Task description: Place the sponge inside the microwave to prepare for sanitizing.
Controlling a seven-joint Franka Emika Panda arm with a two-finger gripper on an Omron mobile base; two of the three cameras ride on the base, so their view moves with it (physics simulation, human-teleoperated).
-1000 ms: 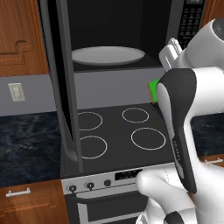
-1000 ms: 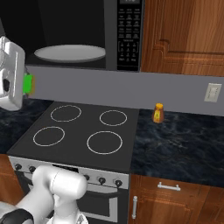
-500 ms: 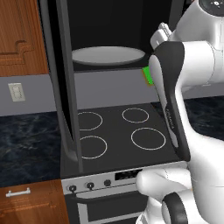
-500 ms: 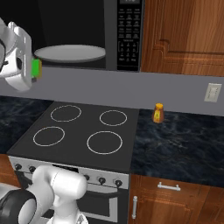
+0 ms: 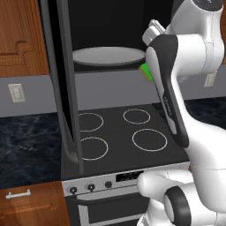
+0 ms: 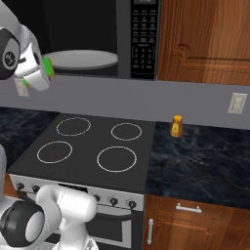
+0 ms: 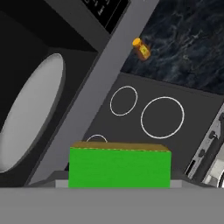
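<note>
Green-topped, yellow-based flat sponge (image 7: 119, 167), pinched in the gripper (image 6: 43, 74), could clip the dark grey microwave's (image 6: 97, 34) front lip.

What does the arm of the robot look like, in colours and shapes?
The arm is glossy white, built of thick rounded segments. One long link has a black inner face with small grey lettering. A round dark grey joint cap bears a white mark. The base joint is white.
</note>
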